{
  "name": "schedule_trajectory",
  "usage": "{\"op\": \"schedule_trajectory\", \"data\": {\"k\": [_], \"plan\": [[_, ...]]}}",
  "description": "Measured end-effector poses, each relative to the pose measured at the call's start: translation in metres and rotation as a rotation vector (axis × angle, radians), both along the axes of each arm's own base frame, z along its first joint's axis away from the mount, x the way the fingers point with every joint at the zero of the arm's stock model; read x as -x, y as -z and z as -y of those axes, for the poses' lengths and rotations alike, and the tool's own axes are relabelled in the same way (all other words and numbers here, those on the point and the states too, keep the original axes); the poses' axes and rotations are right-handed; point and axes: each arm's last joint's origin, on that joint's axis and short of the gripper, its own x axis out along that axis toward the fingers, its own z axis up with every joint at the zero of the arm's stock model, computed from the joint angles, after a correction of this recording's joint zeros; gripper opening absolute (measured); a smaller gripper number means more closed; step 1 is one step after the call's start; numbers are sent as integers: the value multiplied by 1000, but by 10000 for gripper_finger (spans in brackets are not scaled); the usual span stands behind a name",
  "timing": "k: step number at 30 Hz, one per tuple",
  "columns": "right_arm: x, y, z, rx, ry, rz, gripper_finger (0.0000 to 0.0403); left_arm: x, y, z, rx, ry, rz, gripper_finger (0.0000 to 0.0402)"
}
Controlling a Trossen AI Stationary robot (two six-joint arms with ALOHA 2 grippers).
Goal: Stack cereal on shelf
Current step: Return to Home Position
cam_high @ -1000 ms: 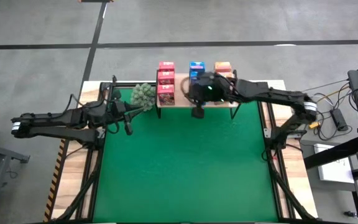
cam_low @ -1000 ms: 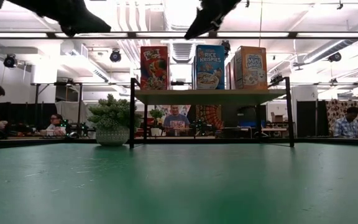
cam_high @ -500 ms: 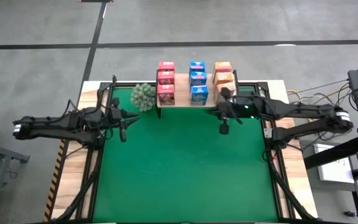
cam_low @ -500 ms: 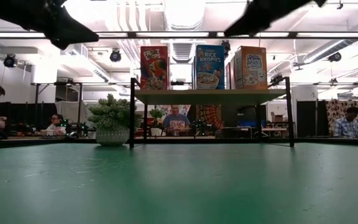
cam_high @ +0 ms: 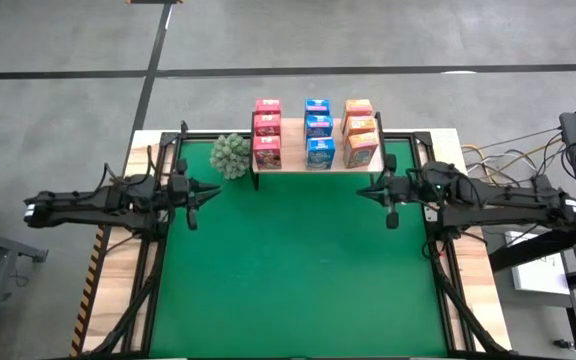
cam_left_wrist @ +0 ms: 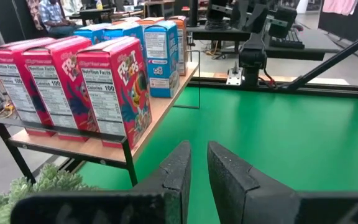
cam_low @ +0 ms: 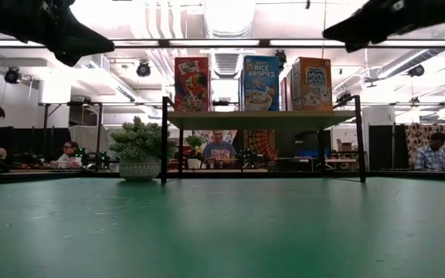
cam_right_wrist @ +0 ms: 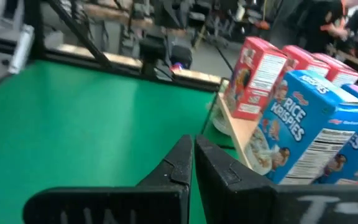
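1. Your shelf (cam_low: 261, 120) carried all the cereal (cam_low: 261, 81), upright in three rows of three. The pink-red boxes (cam_high: 267, 133) at one end read "Froot Loops", with "Nutrition Facts" on their side panels.
2. The blue boxes (cam_high: 317, 130) at the shelf's middle read "Rice Krispies". The orange boxes (cam_high: 359, 131) at its other end read "Mini Wheats".
3. Your left gripper (cam_high: 200, 191) hung in front of the shelf, out past its pink-red end, with its fingers (cam_left_wrist: 179, 165) drawn almost together, only a thin gap between them, and nothing held.
4. Your right gripper (cam_high: 376, 190) hung in front of the shelf's orange end, with its fingers (cam_right_wrist: 178, 163) pressed together and nothing held.
5. A plant ball (cam_high: 231, 155) in a white pot (cam_low: 140, 170) sat just beside the shelf's pink-red end.
6. The green mat (cam_high: 288, 270) spread out in front of the shelf. Behind the shelf, people (cam_low: 220, 147) sat in a workroom under bright ceiling lights.
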Motion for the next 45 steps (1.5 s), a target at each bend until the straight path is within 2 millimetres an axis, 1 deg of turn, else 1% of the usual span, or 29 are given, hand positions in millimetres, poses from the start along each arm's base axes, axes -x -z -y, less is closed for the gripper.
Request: {"op": "schedule_trajectory", "data": {"k": [5,11,13,18,25,26,28,30,32,35,38,40,43,45], "plan": [[15,13,-3,6,-12,58,9,2,6,0,7,-2,0,37],[40,14,-7,33,-13,190,9,3,8,0,-7,2,-7,37],[48,16,-9,49,-13,228,9,4,11,1,-19,27,-14,37],[61,25,-11,60,-12,289,9,8,17,2,-30,82,4,37],[76,40,-14,100,-12,391,9,20,31,3,-42,83,65,37],[77,43,-14,96,-10,397,9,21,33,3,-42,83,81,37],[74,52,-13,87,-11,351,9,24,38,3,-39,96,106,37],[73,51,-13,96,-6,359,9,27,43,4,-36,135,126,37],[69,57,-12,94,-8,334,9,28,48,5,-36,162,149,37],[65,70,-12,75,-12,290,9,23,59,5,-33,175,138,37],[62,81,-12,62,-36,305,9,18,75,6,-29,187,108,37],[59,92,-12,44,-44,323,9,15,84,6,-29,187,111,37],[59,93,-12,6,-65,313,9,13,86,6,-41,213,187,37],[60,92,-13,-6,-90,328,9,13,83,8,-55,287,217,37]]}}
